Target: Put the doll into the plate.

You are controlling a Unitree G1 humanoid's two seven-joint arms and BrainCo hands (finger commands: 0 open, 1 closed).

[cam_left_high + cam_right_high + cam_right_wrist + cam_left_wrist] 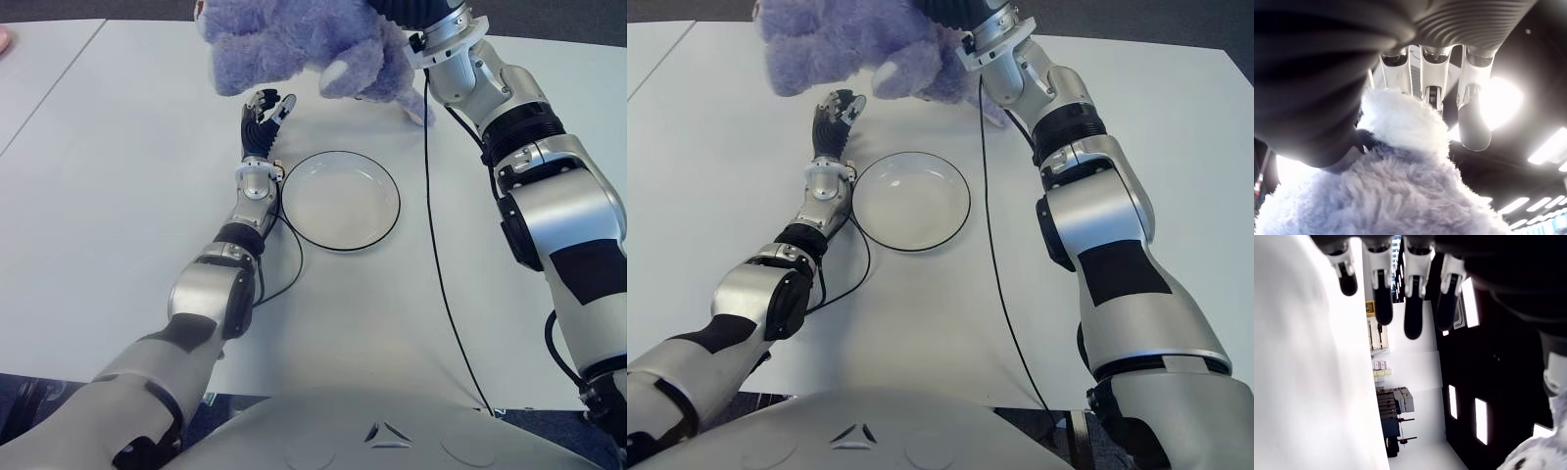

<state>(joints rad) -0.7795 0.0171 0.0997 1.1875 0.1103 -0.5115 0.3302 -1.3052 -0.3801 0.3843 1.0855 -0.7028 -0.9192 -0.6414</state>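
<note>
No readable text, labels, brands or numbers in any view. Only mark: a small pale triangular emblem (pixel 389 434) on the grey rounded robot torso (pixel 323 436) at 6 o'clock in the eye views, no letters legible on it.

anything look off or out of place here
Nothing stands out. The right hand holds the fluffy purple doll up, beyond the empty white plate. The left hand, fingers relaxed, shows left of the plate.
</note>
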